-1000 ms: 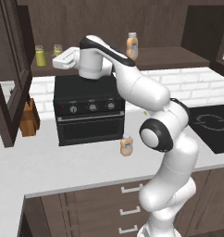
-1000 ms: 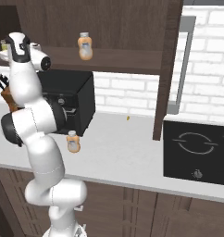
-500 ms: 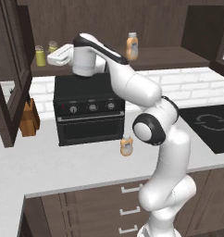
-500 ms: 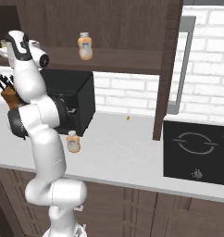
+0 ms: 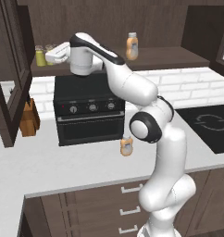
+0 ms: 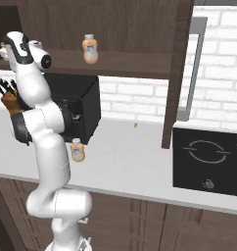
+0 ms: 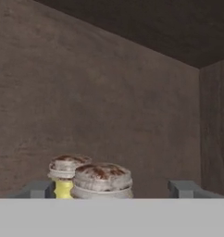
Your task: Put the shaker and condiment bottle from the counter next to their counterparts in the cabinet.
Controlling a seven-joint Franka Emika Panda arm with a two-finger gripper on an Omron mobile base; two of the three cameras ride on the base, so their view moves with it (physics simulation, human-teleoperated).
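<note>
Room: rendered kitchen with a white brick-pattern backsplash [image 5: 188,88], a black countertop oven [image 5: 88,113] and a black cooktop [image 6: 208,157] set in the pale grey-white counter [image 5: 63,166].
Cabinet: large dark brown wooden cabinet [image 5: 174,58] above the counter, doors swung open, one long shelf.
Arm: white arm [image 5: 146,125] reaches up and to the left, its hand at the left end of the cabinet shelf.
Pincer: the pincer [image 7: 116,189] stands released, its two grey fingertips [image 7: 37,189] well apart, nothing clamped between them.
Shaker: small yellow-green shaker with a pale grey-brown cap [image 7: 102,180] stands on the shelf between the spread fingers, not gripped.
Second shaker: another yellow-green capped shaker [image 7: 64,178] stands just beside it, slightly behind and to the left in the hand view.
Condiment bottle: small orange rounded bottle with a whitish cap [image 5: 126,146] stands upright on the counter in front of the oven.
Second bottle: matching orange bottle [image 5: 131,46] stands on the shelf, well apart from the shakers.
Knife block: brown wooden block [image 5: 28,120] left of the oven.
</note>
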